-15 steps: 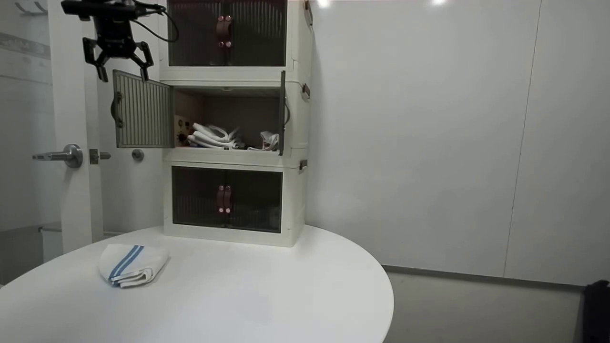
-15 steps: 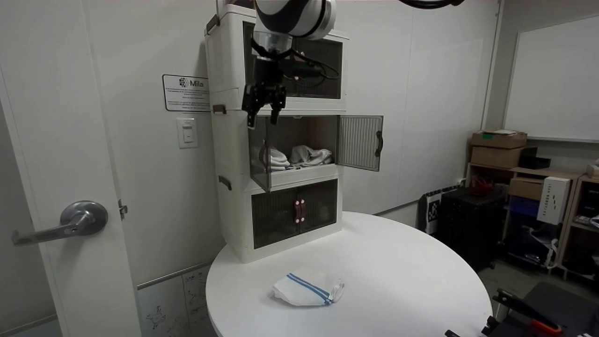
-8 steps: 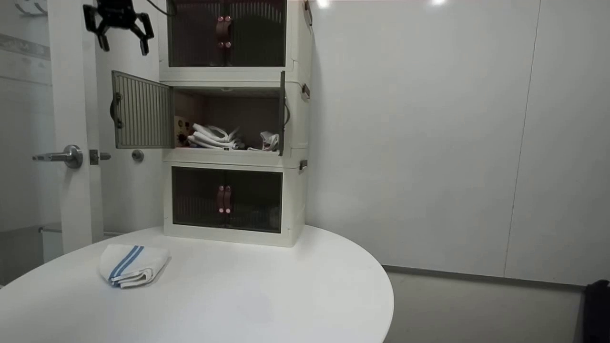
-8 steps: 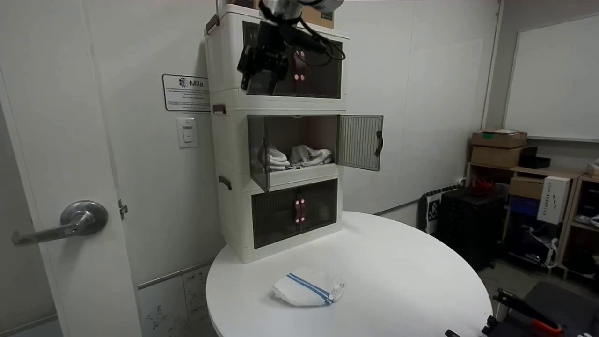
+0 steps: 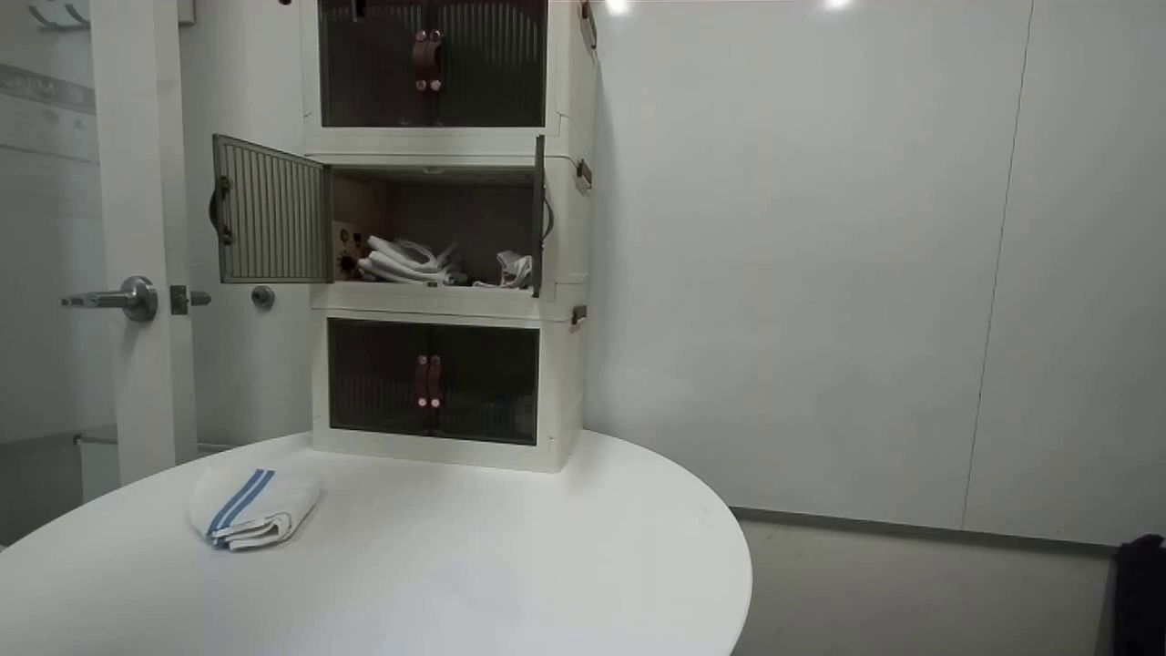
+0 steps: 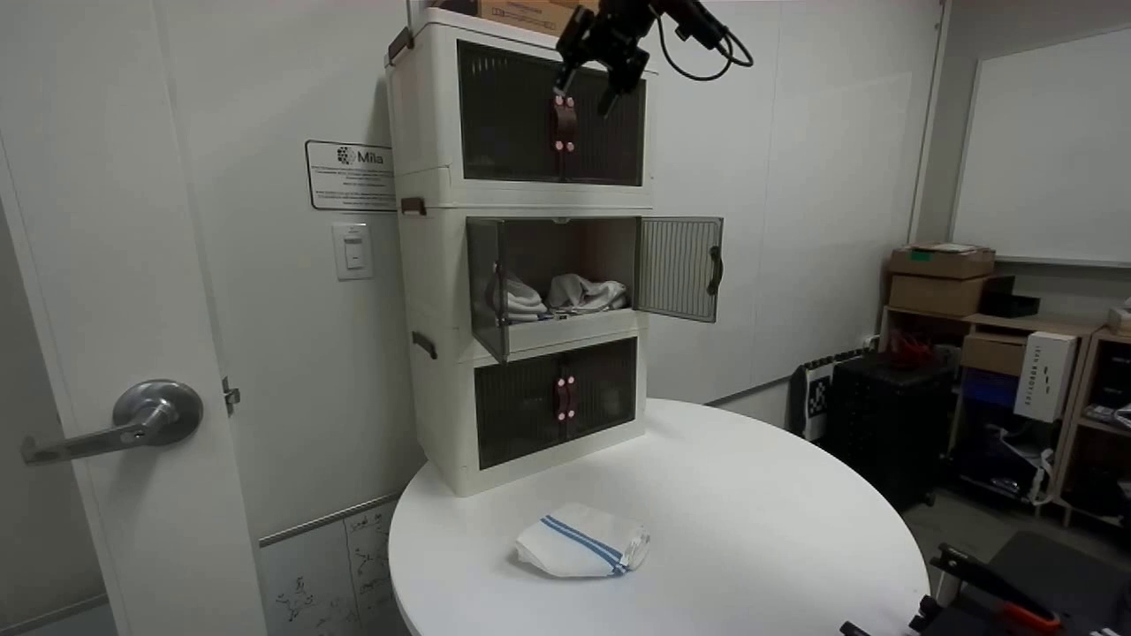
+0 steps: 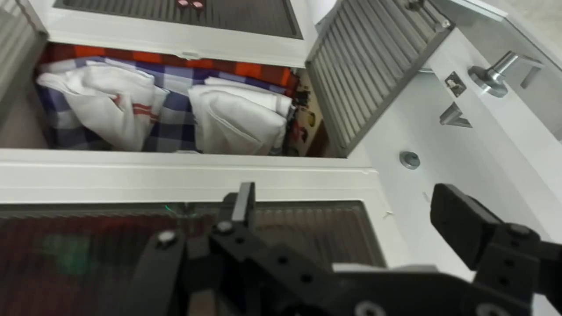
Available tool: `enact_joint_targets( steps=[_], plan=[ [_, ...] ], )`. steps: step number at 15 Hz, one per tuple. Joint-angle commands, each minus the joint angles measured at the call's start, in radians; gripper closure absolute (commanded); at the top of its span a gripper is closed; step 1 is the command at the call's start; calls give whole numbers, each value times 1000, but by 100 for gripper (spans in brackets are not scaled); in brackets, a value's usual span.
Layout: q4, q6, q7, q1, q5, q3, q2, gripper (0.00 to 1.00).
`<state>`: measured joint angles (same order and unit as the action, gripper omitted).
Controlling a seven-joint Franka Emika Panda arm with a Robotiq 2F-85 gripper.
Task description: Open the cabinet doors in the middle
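At the left edge of the frame, in an exterior view, we find a lever handle [image 6: 155, 420] on a room door [image 6: 115, 265]; next, left of centre, stands the white cabinet stack [image 6: 433, 283]. From its middle tier one middle door [image 6: 488, 287] juts out toward us, longer edges upright. In the centre we can see white towels [image 6: 583, 293] inside that tier, and near the top of the frame, in front of the upper doors [image 6: 517, 124], hangs the gripper [image 6: 582, 102]. Its jaws are released, spread wide with nothing between them, as we also read from the wrist view, which seems upside down. Low in the centre a folded cloth [image 6: 579, 541] lies on the counter [image 6: 760, 521]. Right of centre the second middle door [image 6: 679, 268] stands swung wide, its hinge side upright too. What the coming move turns on is that both middle doors lie below the jaws and apart from them, one down to the left, its partner down to the right; how far forward the jaws hang, we cannot tell. With both doors open in both exterior views, we judge the task done. The jaws probably need only rise and leave, since dipping between the doors might nudge one closed.
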<state>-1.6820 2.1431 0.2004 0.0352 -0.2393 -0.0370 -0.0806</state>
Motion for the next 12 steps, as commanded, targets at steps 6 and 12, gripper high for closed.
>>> enact_joint_targets(
  steps=[6, 12],
  plan=[
    [-398, 24, 100, -47, 12, 85, -108, 0],
    [-746, 326, 30, -76, 158, 87, -287, 0]
  ],
)
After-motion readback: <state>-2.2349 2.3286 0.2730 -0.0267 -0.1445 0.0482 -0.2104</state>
